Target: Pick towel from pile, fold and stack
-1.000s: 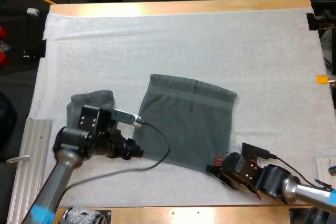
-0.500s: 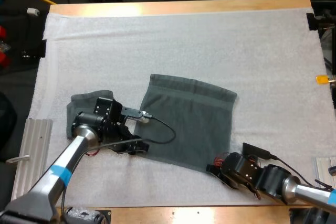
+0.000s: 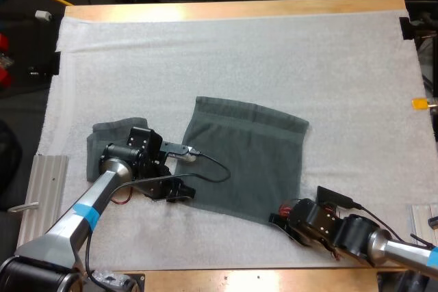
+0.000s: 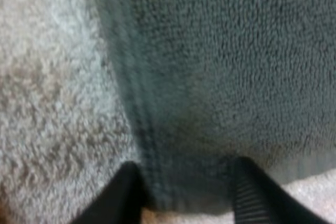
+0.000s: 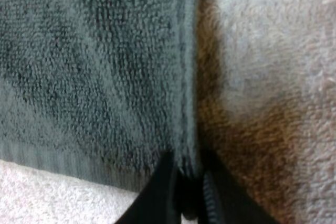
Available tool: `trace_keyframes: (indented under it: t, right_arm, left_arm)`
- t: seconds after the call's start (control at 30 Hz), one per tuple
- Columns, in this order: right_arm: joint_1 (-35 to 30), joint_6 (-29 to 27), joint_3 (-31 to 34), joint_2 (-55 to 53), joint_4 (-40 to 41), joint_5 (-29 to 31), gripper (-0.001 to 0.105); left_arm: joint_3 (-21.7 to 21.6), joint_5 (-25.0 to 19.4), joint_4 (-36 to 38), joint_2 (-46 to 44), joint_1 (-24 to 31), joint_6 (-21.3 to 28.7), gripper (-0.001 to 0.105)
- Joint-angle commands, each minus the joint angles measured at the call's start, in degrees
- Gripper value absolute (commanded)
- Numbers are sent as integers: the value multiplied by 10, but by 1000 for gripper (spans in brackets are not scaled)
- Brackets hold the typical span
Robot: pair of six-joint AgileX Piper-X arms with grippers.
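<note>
Two-corner grasp: nearly set.
Towel: flat dark grey-green terry towel (image 3: 246, 162), centre of white mat (image 3: 274, 59).
Left gripper (image 3: 176, 189): just arrived at near-left corner, fingers spread astride it.
Right gripper (image 3: 279, 221): unmoved, pinching near-right corner.

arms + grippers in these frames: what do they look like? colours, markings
Left arm and right arm: grey metal tubes, each with a bright blue band, and black blocky wrist housings. Left gripper and right gripper each end in two black tapered fingers, ribbed inside.
</note>
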Motion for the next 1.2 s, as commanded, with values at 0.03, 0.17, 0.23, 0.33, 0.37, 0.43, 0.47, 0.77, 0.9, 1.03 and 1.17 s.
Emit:
trace_keyframes:
  t: [0.03, 0.17, 0.23, 0.33, 0.37, 0.43, 0.47, 0.77, 0.9, 1.03, 1.17]
  right_arm:
    - [1, 2, 0, 3, 14, -2, 0]
    - [1, 2, 0, 3, 14, -4, 0]
    - [1, 2, 0, 3, 14, -4, 0]
    - [1, 2, -8, 0, 14, -14, 0]
    - [1, -1, -11, -4, 14, -12, 0]
    - [1, -12, -20, -19, 15, -8, 0]
    - [1, -19, -26, -30, 19, 1, 0]
    - [1, -100, -90, -135, 188, 26, 0]
    - [1, -120, -113, -173, 245, 25, 0]
    - [1, -136, -131, -211, 277, 9, 0]
    - [15, -148, -133, -232, 284, -16, 0]
  left_arm:
    - [0, -1, -5, -2, -3, 3, 19]
    - [0, -1, -4, -2, -3, 3, 6]
    - [0, -1, 1, -2, -3, 3, 0]
    - [0, -1, 12, -9, -3, 5, 0]
    - [0, -1, 16, -16, -3, 6, 0]
    - [0, 0, 30, -34, -3, 9, 0]
    - [0, 1, 42, -50, -3, 14, 0]
    - [0, 19, 128, -177, -51, 24, 0]
    - [0, -12, 162, -219, -90, 12, 0]
    - [0, -11, 210, -264, -129, -16, 0]
    - [0, -9, 223, -309, -184, -60, 0]
